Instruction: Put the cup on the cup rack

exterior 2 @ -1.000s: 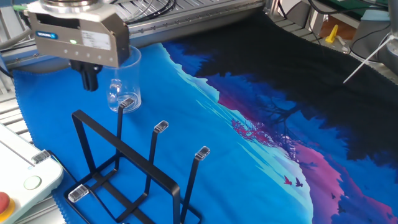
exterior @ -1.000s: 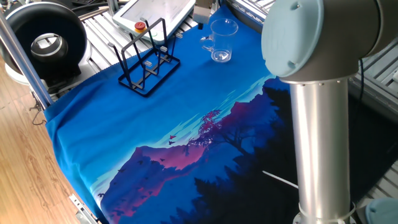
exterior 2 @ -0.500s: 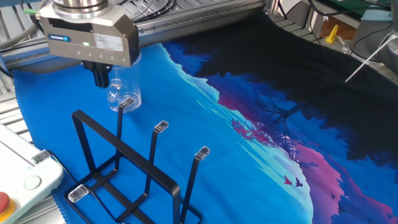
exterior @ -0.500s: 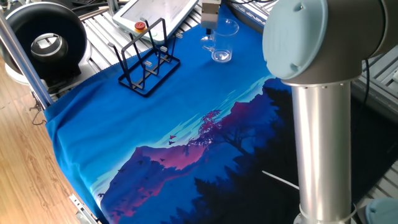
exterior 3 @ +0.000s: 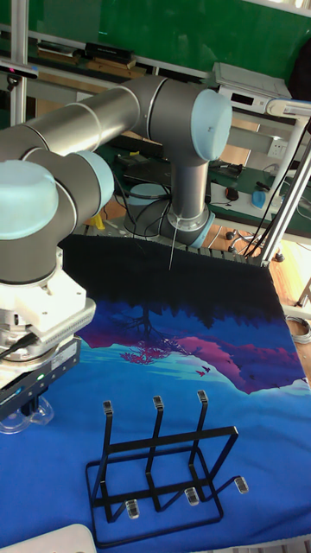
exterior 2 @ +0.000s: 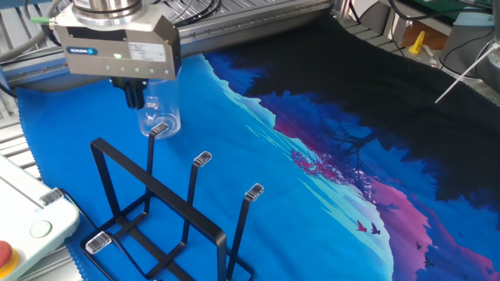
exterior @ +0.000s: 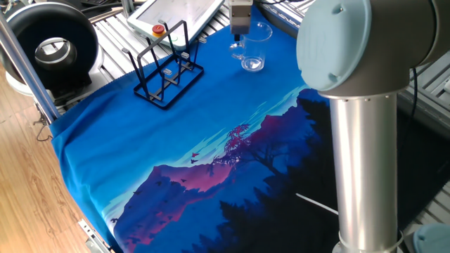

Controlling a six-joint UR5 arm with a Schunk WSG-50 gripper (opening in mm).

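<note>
**A:** What's different from a second ago?

**B:** Your gripper point(exterior 2: 141, 97) has slid across over the cup's handle. In the other fixed view it sat left of the glass a second back; now it hangs over the handle, beside the glass's body, in the upper left of the frame, with one dark finger point(exterior 2: 134, 95) reaching down at the rim.

**A:** Has it got hold of the cup?

**B:** I can't tell. Only one finger shows clearly, and the glass hides how the jaws stand. The cup is upright on the blue cloth point(exterior 2: 258, 156), so nothing has been lifted.

**A:** Where's the cup in the other pictures?

**B:** In one fixed view it's at the top centre point(exterior: 254, 50), right of the cup rack point(exterior: 166, 67) and well apart from it. In the tall view it's at the lower left edge point(exterior 3: 22, 413), mostly under the gripper body.

**A:** So where does that leave you?

**B:** I'd say you're not yet lined up for the grasp, early in the task. Carrying to the rack's prongs point(exterior 2: 195, 195) is all ahead.
</note>
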